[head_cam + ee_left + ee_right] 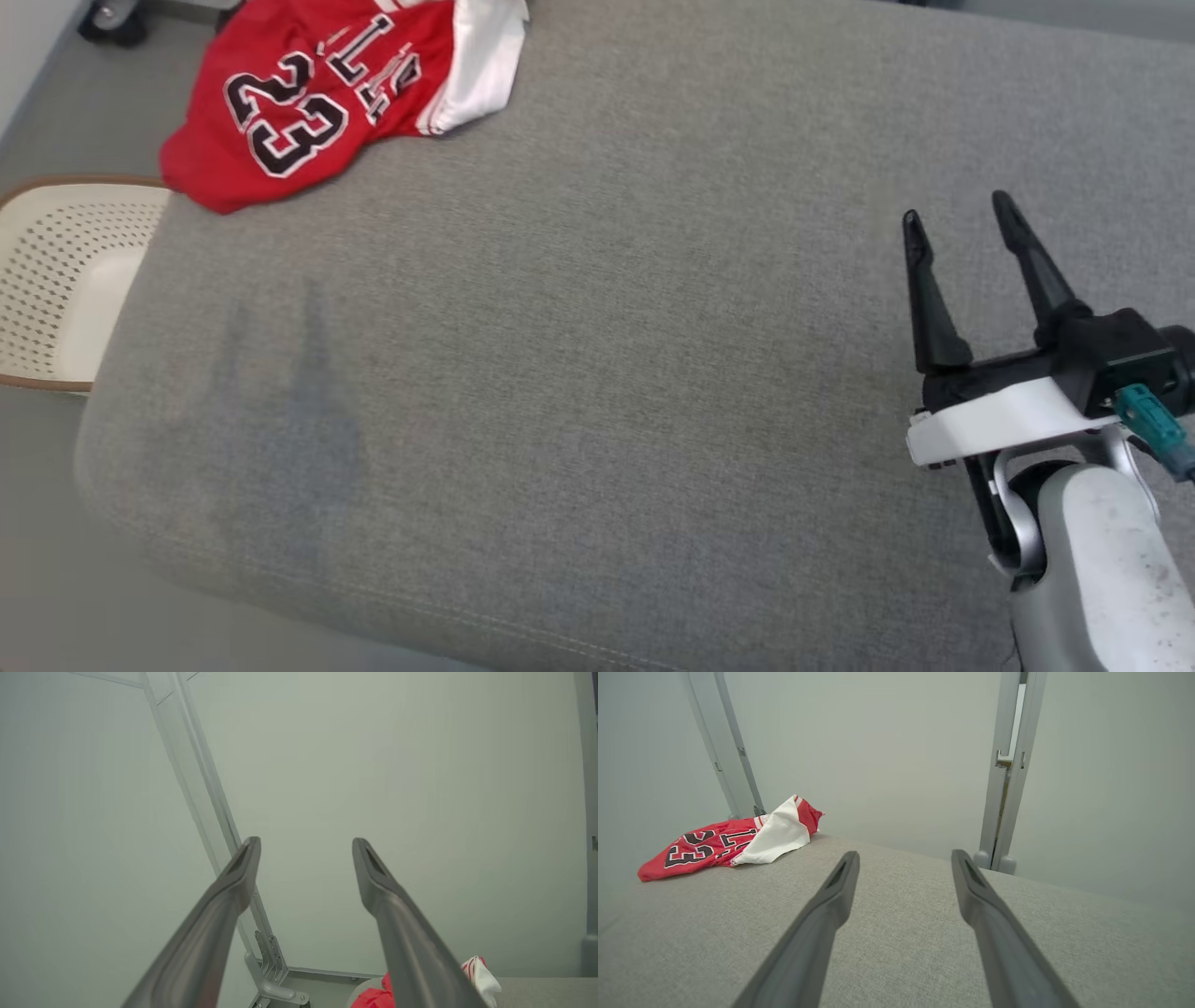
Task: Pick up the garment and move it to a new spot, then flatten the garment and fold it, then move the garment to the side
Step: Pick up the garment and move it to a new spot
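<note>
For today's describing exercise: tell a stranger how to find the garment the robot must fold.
Start at the grey upholstered surface. At its far left corner, past the perforated cream basket, lies a crumpled jersey. It alone is red, with a white panel and number 23.

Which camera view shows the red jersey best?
The head view: the jersey lies at the cushion's far left corner, its number 23 readable from above. The right wrist view shows the jersey low and sideways; the left wrist view catches a small red and white piece.
</note>
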Robot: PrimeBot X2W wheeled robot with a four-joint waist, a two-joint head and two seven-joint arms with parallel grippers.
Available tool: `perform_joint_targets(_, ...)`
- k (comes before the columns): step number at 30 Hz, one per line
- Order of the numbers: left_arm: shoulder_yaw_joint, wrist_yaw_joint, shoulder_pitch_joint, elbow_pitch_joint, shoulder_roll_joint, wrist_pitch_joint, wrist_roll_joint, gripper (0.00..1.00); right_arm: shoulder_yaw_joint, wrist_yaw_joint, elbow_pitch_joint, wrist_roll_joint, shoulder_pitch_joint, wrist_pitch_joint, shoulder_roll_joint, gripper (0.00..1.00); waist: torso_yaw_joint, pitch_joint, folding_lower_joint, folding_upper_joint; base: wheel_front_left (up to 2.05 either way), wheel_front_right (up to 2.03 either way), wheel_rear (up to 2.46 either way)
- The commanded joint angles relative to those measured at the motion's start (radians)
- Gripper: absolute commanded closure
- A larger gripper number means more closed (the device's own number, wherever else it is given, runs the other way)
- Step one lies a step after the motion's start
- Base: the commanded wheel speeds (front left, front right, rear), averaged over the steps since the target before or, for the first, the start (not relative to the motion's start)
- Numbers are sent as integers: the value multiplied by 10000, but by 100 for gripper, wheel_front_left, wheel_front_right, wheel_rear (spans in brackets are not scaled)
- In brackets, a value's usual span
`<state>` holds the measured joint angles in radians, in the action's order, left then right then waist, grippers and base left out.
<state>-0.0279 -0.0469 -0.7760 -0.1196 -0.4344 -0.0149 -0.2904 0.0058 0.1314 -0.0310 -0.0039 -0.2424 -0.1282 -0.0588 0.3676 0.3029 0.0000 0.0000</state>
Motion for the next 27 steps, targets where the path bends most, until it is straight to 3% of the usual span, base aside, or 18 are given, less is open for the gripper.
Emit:
perform_joint_targets(1, 72, -57, -799, -332, -156, -302, 9, 0, -118, -15, -266, -55, -240, 89, -97, 0, -1703, 2120, 0, 0, 0, 0, 0)
perform_joint_targets(6, 674, -378, -2779, -2073, -200, -1624, -133, 0, -494, -15, -970, -50, -422, 280, -120, 0, -2157, 3036, 0, 0, 0, 0, 0)
perform_joint_targets(14, 1629, -786, -3610, -4194, 241, -3129, -1310, 0, -772, -15, -2123, -210, -590, 427, -213, 0, -2699, 3911, 0, 0, 0, 0, 0)
perform_joint_targets(26, 2156, -833, -3717, -5753, 37, -3549, -2137, 0, -944, -15, -3280, -302, -384, 721, -290, 0, -2991, 4306, 0, 0, 0, 0, 0)
perform_joint_targets(27, 2146, -801, -3741, -5888, -18, -3428, -2087, 37, -944, -15, -3285, -298, -383, 709, -281, 0, -2986, 4281, 0, 0, 0, 0, 0)
